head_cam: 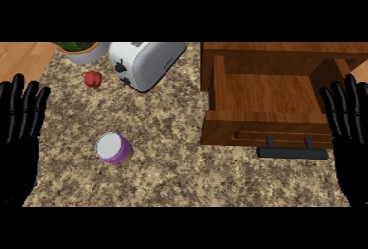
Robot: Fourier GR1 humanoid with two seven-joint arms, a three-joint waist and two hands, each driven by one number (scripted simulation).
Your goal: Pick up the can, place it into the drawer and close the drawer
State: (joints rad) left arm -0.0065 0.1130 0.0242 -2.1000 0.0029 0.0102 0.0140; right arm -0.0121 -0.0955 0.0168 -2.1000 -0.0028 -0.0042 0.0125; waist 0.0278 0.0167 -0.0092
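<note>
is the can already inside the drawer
No, the can lies on the counter left of the open drawer, with neither hand touching it.

You had a single view, taken from the robot's head and aimed steeply down at the counter (pixel 215 180). It faced away from the robot, so the counter's near edge ran along the bottom of the view and its far edge along the top. The camera sat close enough that the counter's speckled top filled nearly the whole width, with wooden floor showing only past its left side and in a small patch at the top right. No second view shared any part of it.
</note>
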